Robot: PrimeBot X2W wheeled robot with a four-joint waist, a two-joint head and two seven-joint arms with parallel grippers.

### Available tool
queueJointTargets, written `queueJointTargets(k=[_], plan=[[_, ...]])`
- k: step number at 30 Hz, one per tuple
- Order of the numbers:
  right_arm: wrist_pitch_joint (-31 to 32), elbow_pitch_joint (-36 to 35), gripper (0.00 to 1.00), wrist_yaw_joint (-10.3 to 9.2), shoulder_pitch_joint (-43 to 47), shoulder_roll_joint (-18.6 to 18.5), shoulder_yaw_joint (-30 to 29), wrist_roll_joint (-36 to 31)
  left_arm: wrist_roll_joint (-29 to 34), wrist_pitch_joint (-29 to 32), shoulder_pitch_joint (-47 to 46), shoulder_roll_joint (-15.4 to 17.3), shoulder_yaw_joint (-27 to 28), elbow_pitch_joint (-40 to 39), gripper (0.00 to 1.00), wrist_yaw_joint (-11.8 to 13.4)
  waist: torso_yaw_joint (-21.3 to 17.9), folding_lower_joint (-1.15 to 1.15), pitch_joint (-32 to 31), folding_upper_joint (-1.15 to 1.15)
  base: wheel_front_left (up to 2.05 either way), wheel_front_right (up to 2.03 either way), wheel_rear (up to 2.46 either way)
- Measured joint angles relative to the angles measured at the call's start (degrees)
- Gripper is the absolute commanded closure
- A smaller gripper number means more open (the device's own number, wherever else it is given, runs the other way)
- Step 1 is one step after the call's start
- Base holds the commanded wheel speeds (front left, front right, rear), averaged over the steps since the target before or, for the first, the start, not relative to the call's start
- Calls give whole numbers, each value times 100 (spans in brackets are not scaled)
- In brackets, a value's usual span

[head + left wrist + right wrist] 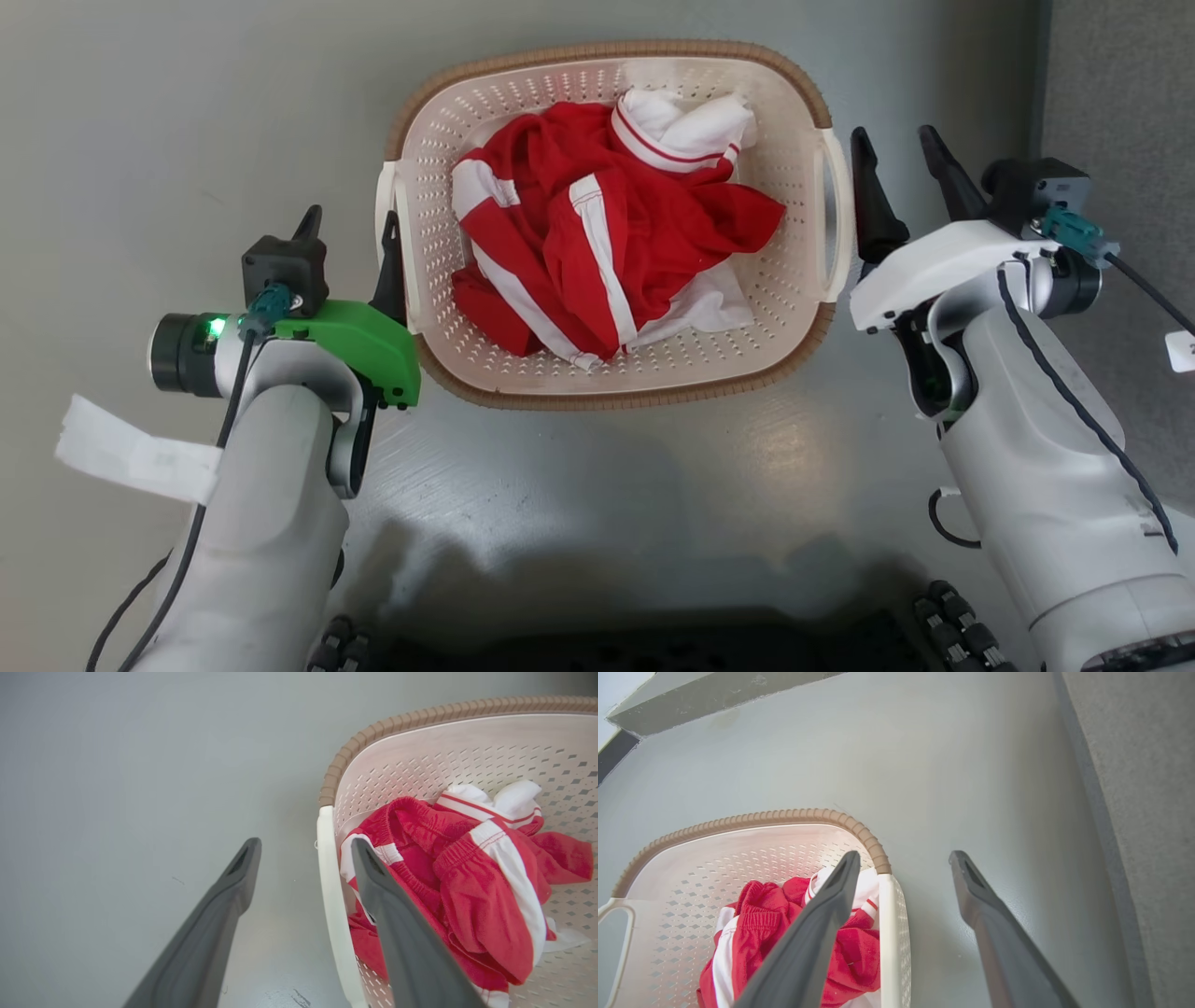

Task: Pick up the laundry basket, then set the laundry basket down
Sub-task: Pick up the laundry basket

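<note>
1. Now, nearest the robot, at the laundry basket's [607, 51] left side, the left gripper [350, 245] holds its jaws apart. One is over the floor [187, 93] outside the basket and the other above the basket's inside, with the white left handle [327, 872] between them.
2. At the basket's right side the right gripper [904, 182] stands likewise, jaws apart, the right handle [889, 914] in the gap.
3. The basket sits flat on the floor between the two arms, so the step in hand looks to be taking the handles. Lower both grippers evenly until each handle sits deep in its gap, then close both together.
4. Inside the basket, the red-and-white clothes [607, 233] bunch close to the left handle; the inner left finger [397, 933] should go down without pinching cloth.
5. Lift level, both sides at one pace, so the basket's far rim does not dip and the load does not slide.
</note>
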Motion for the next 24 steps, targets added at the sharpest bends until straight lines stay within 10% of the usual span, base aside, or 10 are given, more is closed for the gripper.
queueJointTargets(k=[24], plan=[[11, 1015, 0, 149, -315, -8, 641, 424, -702, 78, -303, -14, -449, 903, 0, -210, -4, 0, 405, 0, 0, 0, 0]])
